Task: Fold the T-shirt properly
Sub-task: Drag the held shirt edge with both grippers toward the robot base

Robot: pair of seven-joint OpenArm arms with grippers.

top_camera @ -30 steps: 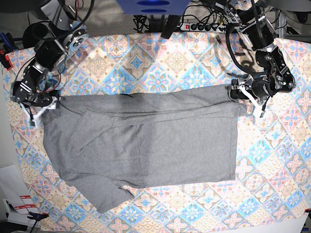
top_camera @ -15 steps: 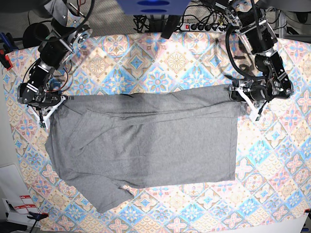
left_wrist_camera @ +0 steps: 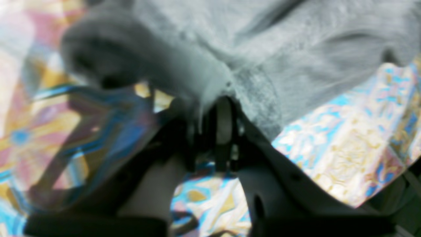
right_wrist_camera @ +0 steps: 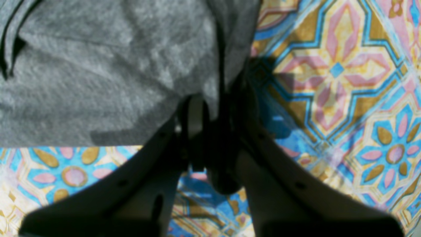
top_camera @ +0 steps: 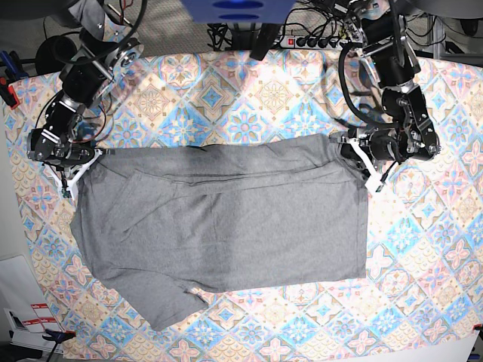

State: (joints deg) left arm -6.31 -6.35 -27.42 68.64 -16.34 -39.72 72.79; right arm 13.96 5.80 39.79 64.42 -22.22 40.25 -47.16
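The grey T-shirt (top_camera: pixel 219 226) lies spread flat across the patterned cloth, one sleeve pointing to the front left. My left gripper (top_camera: pixel 353 154) is at the shirt's upper right corner in the base view. In the left wrist view, which is blurred, the left gripper (left_wrist_camera: pixel 213 115) is shut on a bunched fold of the T-shirt (left_wrist_camera: pixel 296 49). My right gripper (top_camera: pixel 78 167) is at the upper left corner. Seen from the right wrist, the right gripper (right_wrist_camera: pixel 212 112) pinches the edge of the T-shirt (right_wrist_camera: pixel 98 82).
A colourful tile-patterned cloth (top_camera: pixel 423 249) covers the table. A power strip (top_camera: pixel 309 41) and cables lie along the back edge. White papers (top_camera: pixel 23 317) sit off the front left corner, and a red clamp (top_camera: pixel 7 94) is at the left edge.
Both grippers have closed on the shirt's upper corners. The left gripper has moved inward, to the left in the base view, drawing that corner with it. The right gripper shifted slightly inward earlier.
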